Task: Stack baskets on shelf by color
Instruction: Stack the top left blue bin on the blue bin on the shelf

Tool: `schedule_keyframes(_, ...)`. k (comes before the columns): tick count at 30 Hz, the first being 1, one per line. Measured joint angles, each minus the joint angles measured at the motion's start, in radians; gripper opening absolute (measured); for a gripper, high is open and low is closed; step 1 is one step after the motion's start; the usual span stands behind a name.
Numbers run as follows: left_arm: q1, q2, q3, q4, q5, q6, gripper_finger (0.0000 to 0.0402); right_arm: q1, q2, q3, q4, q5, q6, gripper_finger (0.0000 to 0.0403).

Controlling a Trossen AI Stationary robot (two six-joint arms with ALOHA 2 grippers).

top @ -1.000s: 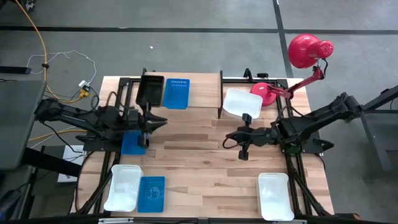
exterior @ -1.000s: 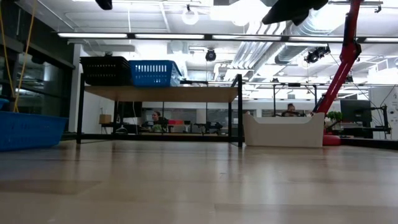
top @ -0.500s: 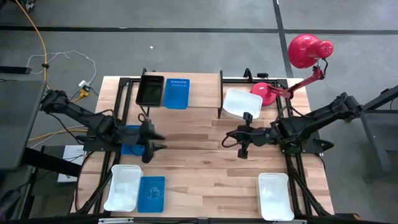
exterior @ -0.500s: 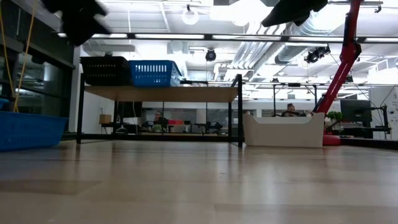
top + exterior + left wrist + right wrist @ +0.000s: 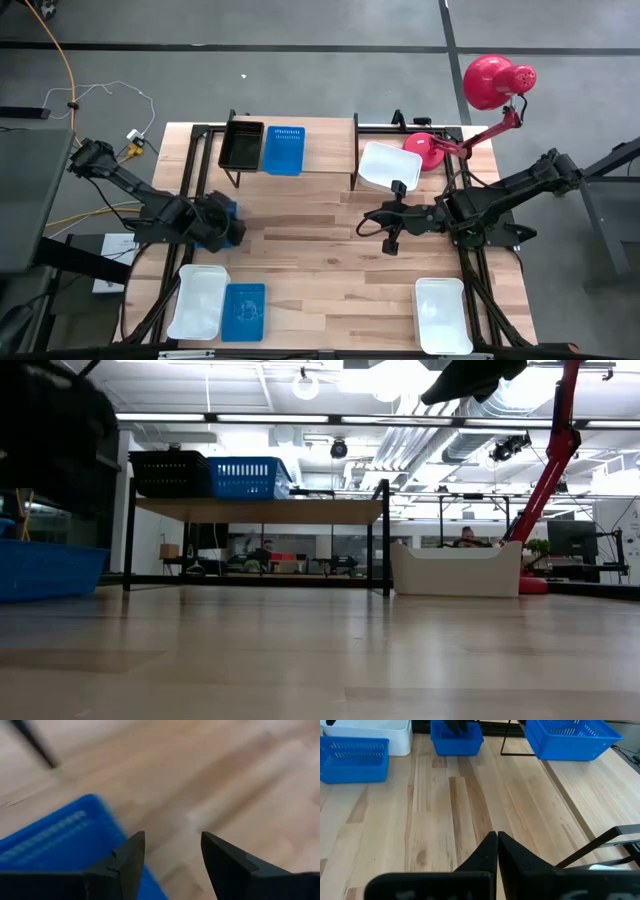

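Note:
The shelf (image 5: 320, 160) stands at the table's far side with a black basket (image 5: 243, 145) and a blue basket (image 5: 284, 150) side by side on its left end. A white basket (image 5: 385, 166) sits on the table just right of the shelf. Another blue basket (image 5: 50, 845) rests flat on the table at the left. My left gripper (image 5: 172, 850) hangs open just above this basket's right corner, pointing down. My right gripper (image 5: 385, 238) hovers shut above the middle of the table, with nothing between its fingers (image 5: 496, 845).
A white basket (image 5: 200, 300) and a blue basket (image 5: 244, 310) lie at the near left, and a second white basket (image 5: 440, 315) lies at the near right. A red lamp (image 5: 495, 85) stands at the far right corner. Bare wood stretches between the arms.
My left gripper has swung from pointing toward the table's right, near the shelf's left legs, back toward the near edge. It has tipped downward and come down over the blue basket at the left. That basket has stayed where it was.

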State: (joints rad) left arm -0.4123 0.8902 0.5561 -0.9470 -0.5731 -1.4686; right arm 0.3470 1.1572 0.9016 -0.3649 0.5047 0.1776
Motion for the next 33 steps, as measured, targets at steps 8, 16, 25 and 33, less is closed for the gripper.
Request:
schedule_keyframes(8,0.000,0.043,-0.049,0.006,-0.034,-0.126,0.0181,0.000,0.000,0.000,-0.001,0.014,0.001,0.0000)
schedule_keyframes(16,0.030,0.184,-0.049,0.009,-0.023,-0.208,0.0181,0.000,0.000,0.000,-0.009,0.017,-0.002,0.0000)
schedule_keyframes(25,0.069,0.316,-0.049,0.009,0.002,-0.257,0.0181,0.000,0.000,0.000,-0.013,0.017,-0.001,0.0000)
schedule_keyframes(33,0.073,0.325,-0.049,0.038,0.041,-0.234,0.0096,0.000,0.000,0.000,-0.013,0.018,-0.001,0.0000)
